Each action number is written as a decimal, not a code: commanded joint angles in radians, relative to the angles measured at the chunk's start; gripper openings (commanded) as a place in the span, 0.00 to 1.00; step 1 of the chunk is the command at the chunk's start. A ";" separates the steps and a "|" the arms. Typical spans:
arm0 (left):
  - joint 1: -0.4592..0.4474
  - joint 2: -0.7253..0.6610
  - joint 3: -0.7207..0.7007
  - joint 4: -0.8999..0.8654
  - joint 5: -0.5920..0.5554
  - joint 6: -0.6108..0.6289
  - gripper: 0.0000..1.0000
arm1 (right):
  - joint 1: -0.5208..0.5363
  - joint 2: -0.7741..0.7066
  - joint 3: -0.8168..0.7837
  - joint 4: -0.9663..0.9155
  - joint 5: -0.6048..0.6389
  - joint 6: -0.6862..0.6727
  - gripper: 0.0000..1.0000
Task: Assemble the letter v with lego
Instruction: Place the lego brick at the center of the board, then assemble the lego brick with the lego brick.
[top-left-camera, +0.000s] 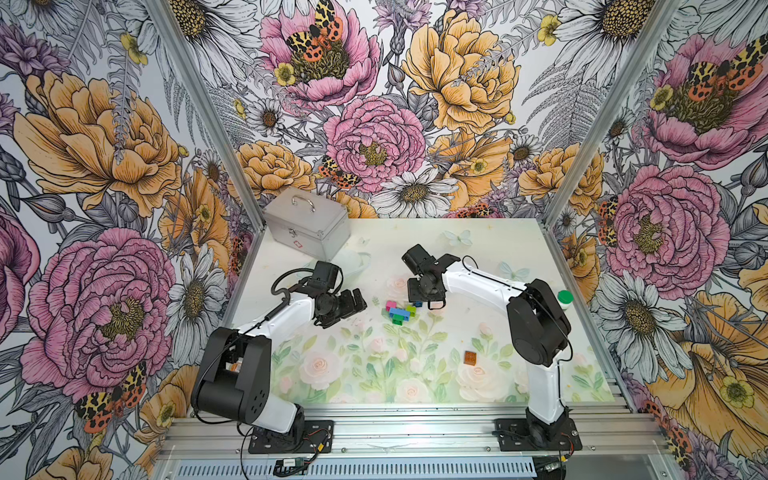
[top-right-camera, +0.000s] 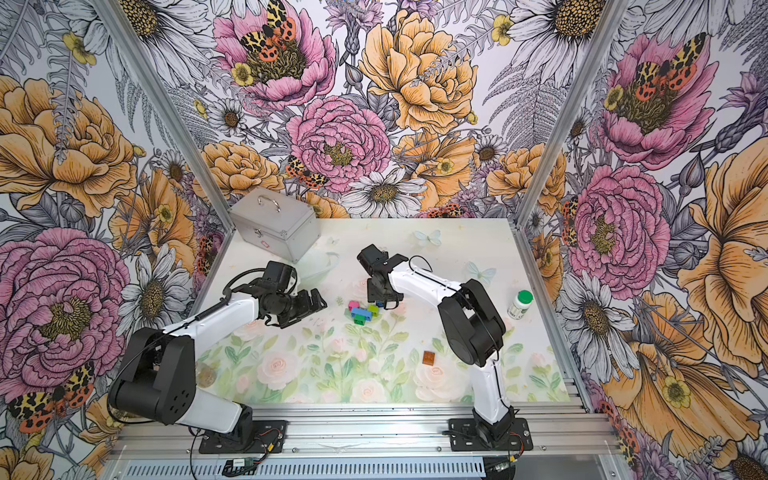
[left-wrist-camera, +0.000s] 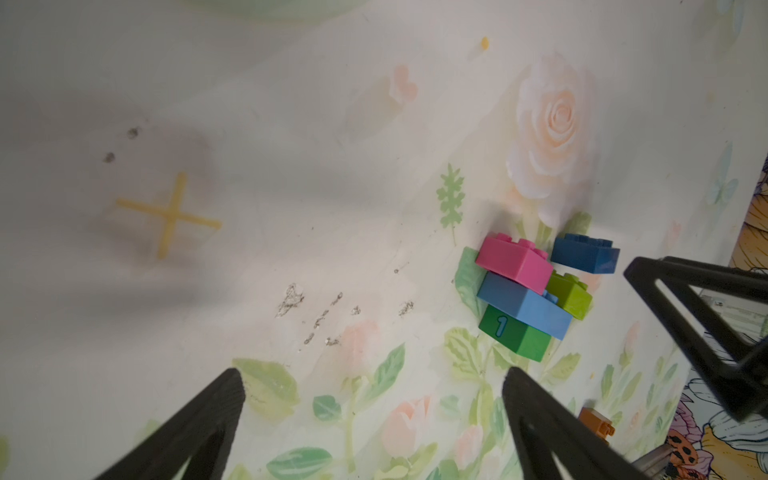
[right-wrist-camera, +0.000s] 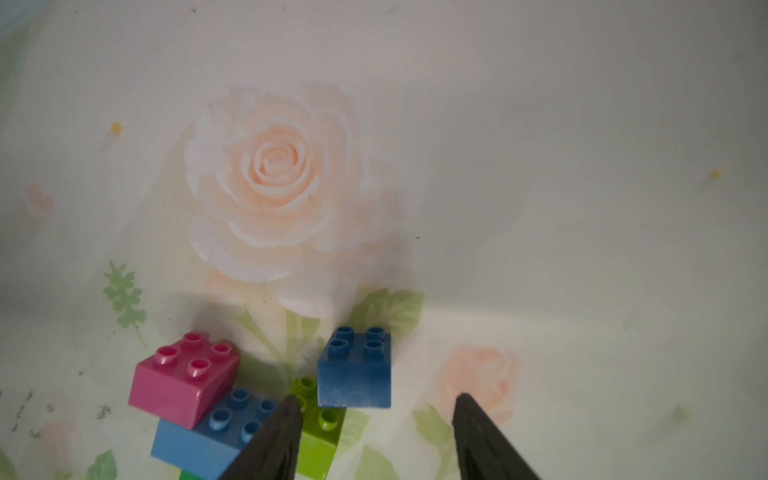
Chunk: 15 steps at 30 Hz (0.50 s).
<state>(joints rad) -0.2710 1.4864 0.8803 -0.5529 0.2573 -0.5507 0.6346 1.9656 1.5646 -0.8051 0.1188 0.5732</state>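
Flowery table (top-left-camera: 415, 241), half-built letter v (top-left-camera: 400, 311) in the middle. Right claw (right-wrist-camera: 377, 398) is spread, just off the dark blue brick (right-wrist-camera: 354, 374) sitting on the lime brick (right-wrist-camera: 320, 432); left claw (left-wrist-camera: 372, 371) gapes empty. Next, I reckon: grab the stray orange brick (top-left-camera: 470, 358) for the pink brick (right-wrist-camera: 183, 380).

Lighting and image quality: bright, diffuse, from above; wrist views soft.

In both top views the table mat (top-left-camera: 374, 386) is evenly lit and sharp, shadows are faint, and a bright reflection sits on the aluminium rail (top-left-camera: 415, 430). The side walls (top-left-camera: 104, 208) splay toward the picture edges. In the left wrist view a broad grey shadow covers the blurred yellow cross mark (left-wrist-camera: 168, 216), while the pink brick (left-wrist-camera: 513, 262) is in focus. The right wrist view is dimmer and hazy; the dark-blue brick (right-wrist-camera: 353, 374) looks grainy.
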 joint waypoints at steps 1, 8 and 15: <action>-0.037 0.007 -0.017 -0.002 -0.028 0.008 0.99 | -0.026 -0.117 -0.015 -0.003 -0.028 -0.293 0.62; -0.098 0.043 -0.025 -0.001 -0.067 -0.007 0.98 | 0.011 -0.276 -0.259 0.135 -0.149 -0.946 0.82; -0.124 0.087 -0.010 0.002 -0.082 -0.009 0.96 | 0.022 -0.209 -0.261 0.153 -0.200 -1.094 0.94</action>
<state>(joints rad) -0.3767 1.5532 0.8646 -0.5526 0.2081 -0.5522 0.6559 1.7252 1.2987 -0.7025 -0.0402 -0.3851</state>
